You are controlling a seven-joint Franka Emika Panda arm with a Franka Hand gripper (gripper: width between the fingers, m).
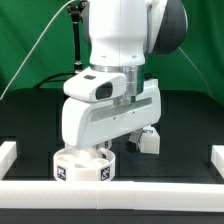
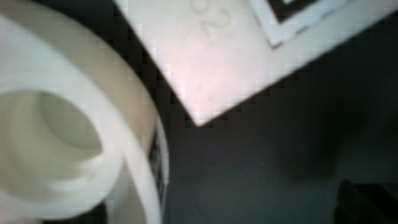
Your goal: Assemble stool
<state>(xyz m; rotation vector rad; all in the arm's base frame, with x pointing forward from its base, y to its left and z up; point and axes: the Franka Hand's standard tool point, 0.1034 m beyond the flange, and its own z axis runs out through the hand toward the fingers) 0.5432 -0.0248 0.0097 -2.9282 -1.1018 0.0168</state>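
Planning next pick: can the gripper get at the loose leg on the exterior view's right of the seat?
Probably yes: gripper open low over the seat, loose leg lies beside it, nothing seen between.

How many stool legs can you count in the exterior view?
1 shows clearly: a leg on the table, at the exterior view's right of the round seat. The arm covers much of the table behind it, so other legs may be hidden.
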